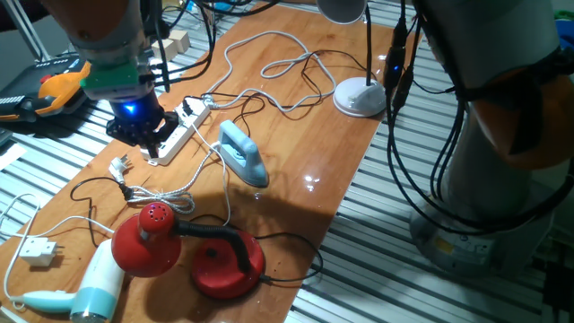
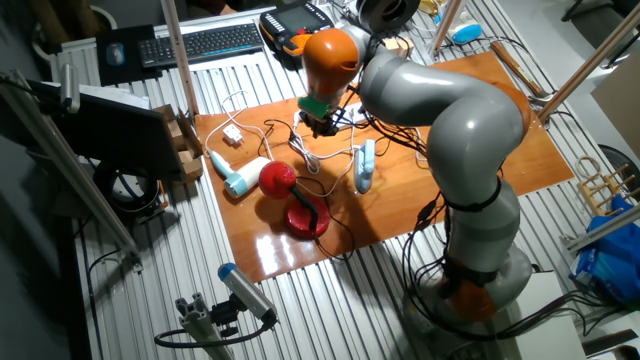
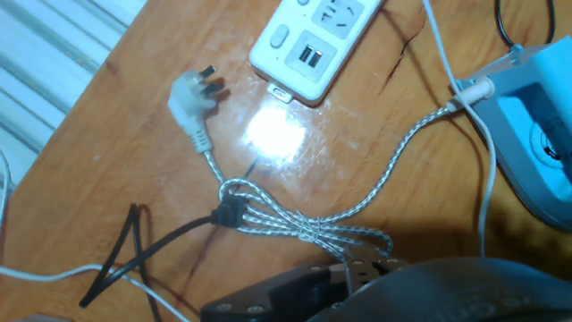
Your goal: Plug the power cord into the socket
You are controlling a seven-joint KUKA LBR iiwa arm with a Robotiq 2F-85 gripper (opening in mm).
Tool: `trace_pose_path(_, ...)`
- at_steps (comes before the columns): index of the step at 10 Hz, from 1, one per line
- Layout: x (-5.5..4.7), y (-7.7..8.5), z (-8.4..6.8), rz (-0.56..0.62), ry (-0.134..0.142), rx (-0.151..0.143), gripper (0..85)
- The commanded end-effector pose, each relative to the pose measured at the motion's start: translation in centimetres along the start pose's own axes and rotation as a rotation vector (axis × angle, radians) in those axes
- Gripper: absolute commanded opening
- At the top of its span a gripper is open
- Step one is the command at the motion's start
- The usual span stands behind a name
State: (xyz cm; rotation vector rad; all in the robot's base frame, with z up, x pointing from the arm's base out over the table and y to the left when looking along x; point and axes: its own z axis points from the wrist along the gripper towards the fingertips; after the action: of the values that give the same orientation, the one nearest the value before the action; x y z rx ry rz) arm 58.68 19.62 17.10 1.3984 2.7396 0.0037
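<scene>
Braided cord loops beside its white plug below the socket — jaws shut.

On the counter lie one white power strip, one blue iron, one red desk lamp, one white lamp base, one hairdryer and one small white adapter block. One braided cord ends in one white plug. One claw hangs over the braided cord.
</scene>
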Motion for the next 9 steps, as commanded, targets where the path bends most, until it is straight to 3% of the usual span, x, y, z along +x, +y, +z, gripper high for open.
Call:
trace_pose_path(1,0.0,0.0,0.0,0.052,0.003,0.009,0.0)
trace_pose_path(2,0.0,0.2,0.0,0.116,0.008,0.016,0.0)
trace_pose_path(6,0.1,3.0,1.6,0.181,-0.040,0.037,0.0)
trace_pose_path(9,-0.4,3.6,1.9,0.186,-0.037,0.042,0.0)
